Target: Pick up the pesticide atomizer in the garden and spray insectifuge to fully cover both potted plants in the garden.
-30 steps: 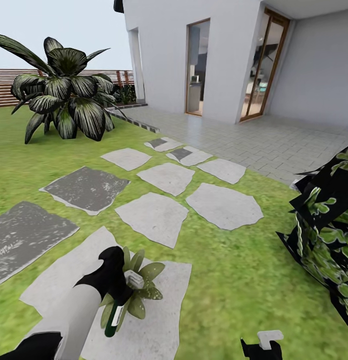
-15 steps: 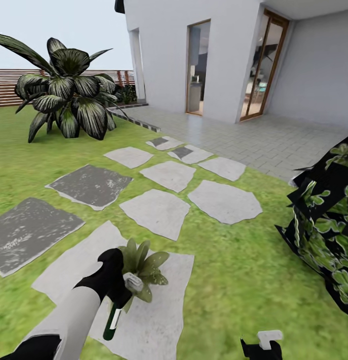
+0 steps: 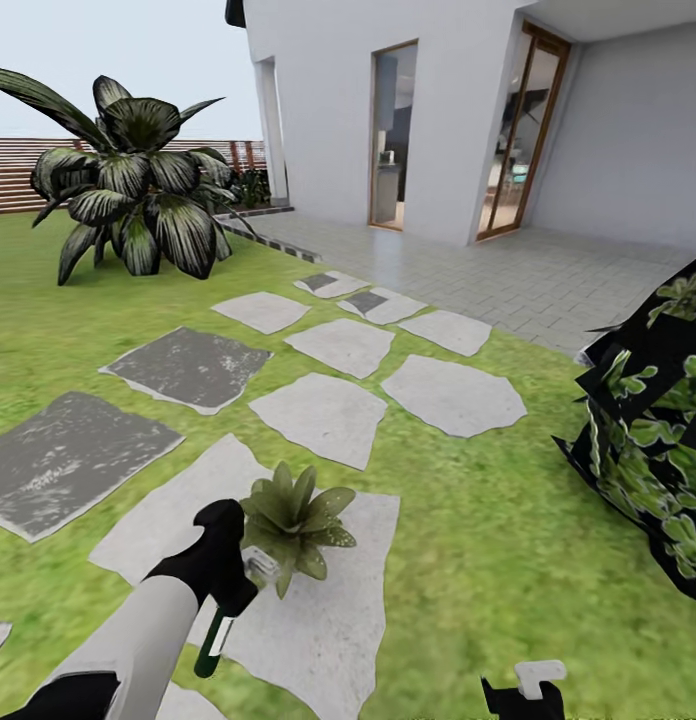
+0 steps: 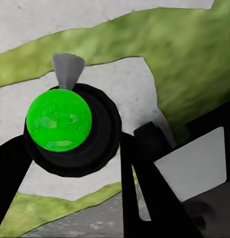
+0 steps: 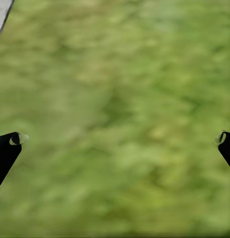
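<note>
Pesticide atomizer (image 3: 216,640): a slim dark-green bottle with a pale label and a black, green-topped spray head, held in the left gripper (image 3: 231,585), whose fingers (image 4: 144,178) pinch it just below the head. It hangs tilted, head up beside the potted plant (image 3: 293,520), probably so the nozzle faces the leaves for spraying. In the left wrist view the bottle's top appears as a bright green disc in a black ring (image 4: 59,119). The plant, a low rosette of pointed green leaves, stands on a pale stepping slab (image 3: 318,610) set in the lawn (image 3: 468,560); its pot is hidden. The right gripper (image 5: 115,141) hangs idle over grass, fingers (image 5: 8,146) spread wide. Farther off: a large dark-leaved bush (image 3: 138,195), a brown slatted fence (image 3: 13,175), a paved terrace (image 3: 548,275) and the house wall (image 3: 318,100).
</note>
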Available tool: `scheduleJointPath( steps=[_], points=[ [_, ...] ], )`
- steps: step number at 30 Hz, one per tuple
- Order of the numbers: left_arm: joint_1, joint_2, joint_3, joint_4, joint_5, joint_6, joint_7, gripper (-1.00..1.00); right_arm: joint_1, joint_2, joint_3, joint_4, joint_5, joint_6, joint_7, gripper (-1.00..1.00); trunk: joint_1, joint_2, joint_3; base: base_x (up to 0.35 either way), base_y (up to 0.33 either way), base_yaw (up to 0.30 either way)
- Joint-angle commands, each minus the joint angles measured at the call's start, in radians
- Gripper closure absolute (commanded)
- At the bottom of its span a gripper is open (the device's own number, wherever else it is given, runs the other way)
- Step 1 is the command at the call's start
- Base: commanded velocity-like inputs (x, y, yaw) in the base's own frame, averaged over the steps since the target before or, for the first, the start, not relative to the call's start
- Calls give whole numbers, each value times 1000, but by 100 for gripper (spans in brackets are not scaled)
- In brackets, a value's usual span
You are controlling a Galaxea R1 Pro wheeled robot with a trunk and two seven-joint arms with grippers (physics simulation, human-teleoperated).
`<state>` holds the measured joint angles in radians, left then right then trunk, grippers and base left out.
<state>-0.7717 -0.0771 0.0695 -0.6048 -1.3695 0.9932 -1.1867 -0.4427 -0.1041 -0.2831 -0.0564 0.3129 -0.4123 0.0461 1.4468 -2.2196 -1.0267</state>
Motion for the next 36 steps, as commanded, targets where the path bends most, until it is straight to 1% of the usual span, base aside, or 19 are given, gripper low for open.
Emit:
scheduleJointPath(
  steps=[1, 4, 5, 7, 12, 17, 18, 22, 26, 36],
  points=[
    [-1, -4, 8, -1, -9, 7, 13, 100, -1, 0, -9, 1, 5, -3, 5, -100, 0, 0, -1, -1, 9, -31],
    [-3, -15, 14, -2, -2, 9, 82, 100, -1, -1, -10, 1, 5, -3, 7, -100, 0, 0, -1, 0, 4, -13],
    [-4, -19, 15, -1, -1, 10, 91, 100, -1, -2, -10, 1, 6, -3, 7, -100, 0, 0, -1, 0, 1, -4],
    [-3, -22, 17, 5, 1, 9, 102, 100, -1, -2, -10, 1, 6, -3, 7, -100, 0, 0, -1, 0, 1, -2],
    [0, -20, 16, 13, 7, 8, 103, 100, -1, -2, -10, 1, 6, -3, 8, -100, 0, 0, -1, 0, 0, 0],
    [1, -18, 15, 31, 97, 6, 101, 100, -1, -5, -10, 0, 5, -3, 6, -100, 0, 0, -1, 0, 0, 0],
    [0, -16, 14, 34, 107, 6, 101, 100, -1, -5, -10, 0, 5, -3, 6, -100, 0, 0, -1, 69, 49, 0],
    [0, -17, 5, 35, 106, 6, 105, 100, -1, -6, -10, -1, 4, -3, 6, -100, 0, 0, -1, 217, 134, 0],
    [0, -22, 7, 36, 104, 7, 105, 100, -1, -9, -11, -2, 3, -3, 6, -100, 0, 0, -1, 123, 80, -30],
    [0, -17, 2, 37, 105, 6, 108, 100, -1, -9, -10, -2, 3, -3, 6, -100, 0, 0, -1, 5, 4, -268]
  ],
)
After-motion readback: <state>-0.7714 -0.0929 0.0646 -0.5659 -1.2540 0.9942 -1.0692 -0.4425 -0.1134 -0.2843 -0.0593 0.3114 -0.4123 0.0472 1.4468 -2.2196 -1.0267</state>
